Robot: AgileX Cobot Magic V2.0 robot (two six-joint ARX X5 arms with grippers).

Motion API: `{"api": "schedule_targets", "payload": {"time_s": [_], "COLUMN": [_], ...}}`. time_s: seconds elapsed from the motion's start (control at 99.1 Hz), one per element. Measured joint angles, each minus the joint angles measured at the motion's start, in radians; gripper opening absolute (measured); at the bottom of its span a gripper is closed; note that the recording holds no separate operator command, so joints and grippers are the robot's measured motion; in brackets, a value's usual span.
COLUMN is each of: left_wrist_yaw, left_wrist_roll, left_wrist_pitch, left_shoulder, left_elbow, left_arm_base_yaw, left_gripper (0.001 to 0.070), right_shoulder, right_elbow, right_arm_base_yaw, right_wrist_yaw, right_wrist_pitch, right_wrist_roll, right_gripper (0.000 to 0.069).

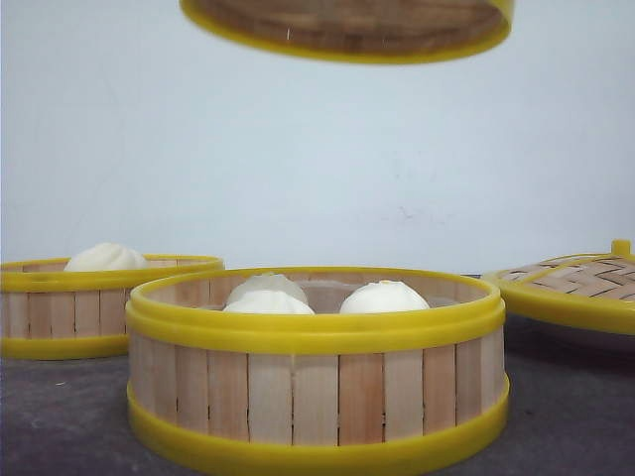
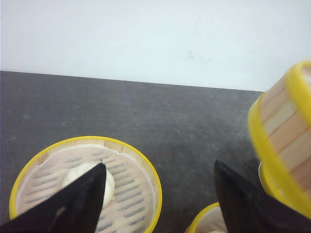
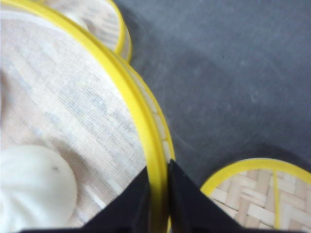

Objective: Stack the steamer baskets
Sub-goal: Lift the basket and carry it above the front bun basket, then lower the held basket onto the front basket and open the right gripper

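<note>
One steamer basket point(image 1: 347, 30) hangs high in the air above the table, only its underside showing in the front view. My right gripper point(image 3: 158, 194) is shut on its yellow rim point(image 3: 121, 92), one finger inside and one outside; a white bun point(image 3: 34, 189) lies inside. A second steamer basket point(image 1: 317, 367) with buns stands on the table below, front and centre. A third steamer basket point(image 1: 99, 307) with one bun sits at the left. My left gripper point(image 2: 160, 194) is open over the third basket point(image 2: 146, 165), holding nothing, with the lifted basket point(image 2: 286, 136) beside it.
A flat woven lid point(image 1: 575, 288) with a yellow rim rests at the right, also under my right gripper as the lid point(image 3: 257, 194). The table top point(image 2: 146, 107) is dark grey, with a white wall behind it.
</note>
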Motion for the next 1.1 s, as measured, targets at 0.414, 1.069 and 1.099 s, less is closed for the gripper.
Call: {"api": "schedule_targets", "payload": {"time_s": [0.414,1.069,1.099], "left_wrist_yaw": [0.001,0.002,0.002], "left_wrist_roll": [0.000,0.000,0.000], "left_wrist_pitch": [0.000,0.000,0.000], "left_shoulder": [0.000,0.000,0.000], "left_elbow": [0.000,0.000,0.000], "left_arm_base_yaw": [0.000,0.000,0.000], "left_gripper": [0.0427,0.0427,0.0427], "right_shoulder": [0.002,0.006,0.006], "right_elbow": [-0.371,-0.466,-0.466], "right_arm_base_yaw": [0.079,0.134,0.140], "right_wrist_yaw": [0.072,0.123,0.123], "right_wrist_pitch": [0.233,0.344,0.344], "right_wrist_roll": [0.009,0.036,0.038], "right_gripper": [0.0029,0.0029,0.0029]}}
